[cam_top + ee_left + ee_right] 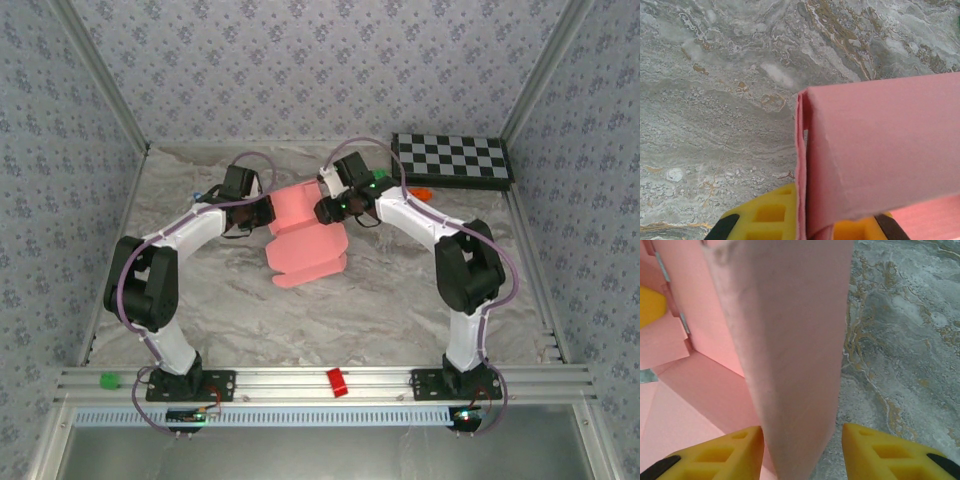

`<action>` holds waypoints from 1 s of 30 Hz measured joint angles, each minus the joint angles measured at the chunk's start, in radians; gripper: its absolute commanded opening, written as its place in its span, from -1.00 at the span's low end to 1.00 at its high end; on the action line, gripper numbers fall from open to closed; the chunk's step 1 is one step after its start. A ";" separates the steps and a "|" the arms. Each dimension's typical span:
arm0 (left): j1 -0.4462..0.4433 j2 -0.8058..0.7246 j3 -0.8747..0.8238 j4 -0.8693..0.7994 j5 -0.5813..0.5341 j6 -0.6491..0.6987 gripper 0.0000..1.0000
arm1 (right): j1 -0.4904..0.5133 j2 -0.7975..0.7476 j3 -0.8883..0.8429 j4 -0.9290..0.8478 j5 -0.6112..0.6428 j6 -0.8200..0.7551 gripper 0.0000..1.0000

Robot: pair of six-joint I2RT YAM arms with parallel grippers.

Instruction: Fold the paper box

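The light is bright, soft and even in all three views, and shadows are faint. The top view is sharp across the table [300,310]. In the right wrist view the paper box [790,340] is very near the lens and blurred, while the marble behind is sharper.

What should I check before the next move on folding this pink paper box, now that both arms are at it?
1. Left end effector shut on a wall of the paper box: ok.
2. Right end effector open, astride an upright pink panel, with a gap beside one finger: ok for backing off.
3. Box finished: not ok. It lies open, and the inside flaps show in the right wrist view.
4. Checkerboard and small orange item apart from the box: ok.
5. Whether the upright panel will stand by itself: cannot tell.
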 measured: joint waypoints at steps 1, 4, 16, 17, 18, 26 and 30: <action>0.000 0.000 0.000 0.000 0.000 0.000 -1.00 | 0.000 0.003 0.002 -0.001 0.004 0.000 -0.08; 0.000 0.000 0.000 0.000 0.000 0.000 -1.00 | 0.001 0.017 0.017 -0.001 0.025 0.003 -0.10; 0.000 0.000 0.000 0.004 0.000 0.000 -1.00 | 0.047 0.036 0.053 -0.002 0.212 0.013 -0.28; 0.000 0.000 0.000 0.004 0.001 0.000 -1.00 | 0.052 0.039 0.058 -0.004 0.233 0.016 -0.29; 0.000 0.000 0.000 0.004 0.001 -0.001 -1.00 | 0.058 0.043 0.064 -0.005 0.253 0.019 -0.30; 0.000 0.000 0.000 0.004 0.004 0.000 -1.00 | 0.083 0.084 0.097 -0.024 0.379 0.030 -0.44; -0.001 0.000 0.000 0.004 0.007 0.000 -1.00 | 0.092 0.101 0.110 -0.040 0.425 0.030 -0.46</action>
